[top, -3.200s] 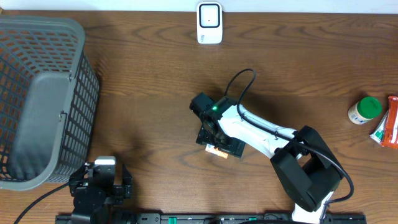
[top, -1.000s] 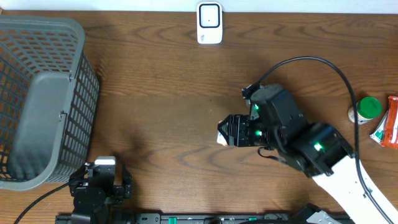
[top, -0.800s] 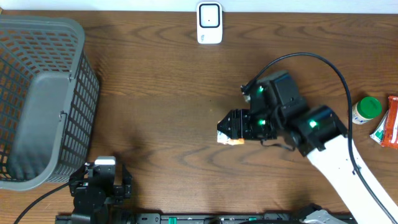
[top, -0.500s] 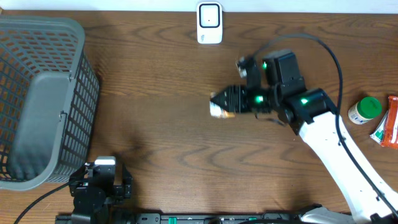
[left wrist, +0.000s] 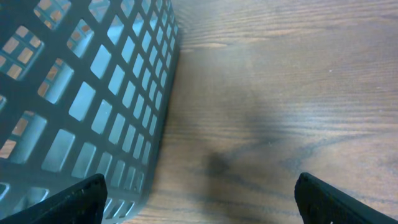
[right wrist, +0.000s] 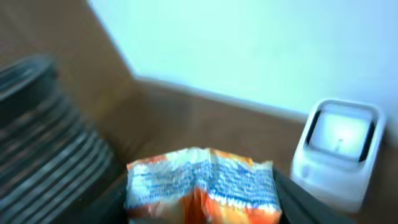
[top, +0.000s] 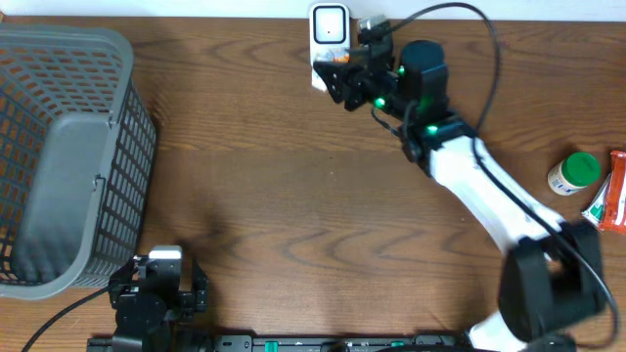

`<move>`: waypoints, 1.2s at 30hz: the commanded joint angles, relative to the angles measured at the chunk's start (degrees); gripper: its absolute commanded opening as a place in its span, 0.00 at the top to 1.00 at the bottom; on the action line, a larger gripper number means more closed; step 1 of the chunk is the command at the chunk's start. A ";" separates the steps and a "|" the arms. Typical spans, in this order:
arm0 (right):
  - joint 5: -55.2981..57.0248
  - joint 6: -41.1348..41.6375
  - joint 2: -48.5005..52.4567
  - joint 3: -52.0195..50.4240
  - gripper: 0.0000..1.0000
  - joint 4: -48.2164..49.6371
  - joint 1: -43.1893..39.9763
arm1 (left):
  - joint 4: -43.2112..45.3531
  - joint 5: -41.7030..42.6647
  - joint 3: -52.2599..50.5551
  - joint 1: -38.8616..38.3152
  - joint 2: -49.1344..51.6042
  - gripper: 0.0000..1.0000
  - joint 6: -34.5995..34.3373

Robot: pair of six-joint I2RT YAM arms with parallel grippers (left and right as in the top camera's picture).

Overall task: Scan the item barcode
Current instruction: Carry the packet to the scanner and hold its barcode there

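Note:
My right gripper (top: 335, 76) is shut on the item, a small orange and white snack packet (top: 319, 82). It holds the packet at the back of the table, right in front of the white barcode scanner (top: 330, 24). In the right wrist view the packet (right wrist: 202, 183) fills the space between the dark fingers (right wrist: 298, 199), blurred, with blue print facing the camera. The scanner (right wrist: 339, 149) stands just behind it to the right. My left gripper (top: 156, 288) rests open at the front left, with only bare table (left wrist: 261, 93) between its fingertips (left wrist: 74, 199).
A large grey mesh basket (top: 68, 147) takes up the left side, and its wall (left wrist: 93, 93) stands close to the left gripper. A green-capped bottle (top: 572, 173) and a red packet (top: 614, 191) lie at the right edge.
The right arm has carried the packet from the middle of the table up and back to the scanner. The left arm has not moved.

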 commanded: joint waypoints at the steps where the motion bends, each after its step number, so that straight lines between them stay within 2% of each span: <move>1: 8.85 -4.15 6.40 0.66 0.45 10.93 -0.31 | 0.00 -0.09 0.09 0.24 -0.22 0.05 -0.74; 5: 12.72 -4.35 13.57 4.72 0.49 18.34 -0.46 | 0.00 -0.09 0.09 0.24 -0.22 0.05 -0.74; 10: 12.66 -5.05 25.00 18.23 0.48 17.44 -0.68 | 0.00 -0.09 0.09 0.24 -0.22 0.05 -0.74; 12: 12.74 -6.25 31.98 29.27 0.48 13.25 -0.68 | 0.00 -0.09 0.09 0.24 -0.22 0.05 -0.74; 17: 18.62 -10.01 42.49 48.70 0.47 1.55 -0.68 | -0.02 -0.09 0.09 0.24 -0.22 0.05 -0.74; 19: 20.52 -11.50 45.18 53.05 0.46 -1.38 -0.68 | 0.00 -0.09 0.09 0.24 -0.22 0.05 -0.74; 28: 24.70 -12.92 47.76 56.08 0.47 -10.93 -1.49 | 0.00 -0.09 0.09 0.24 -0.22 0.05 -0.74; 36: 24.76 -12.92 47.76 56.08 0.46 -13.40 -2.99 | -0.02 -0.09 0.09 0.24 -0.22 0.05 -0.74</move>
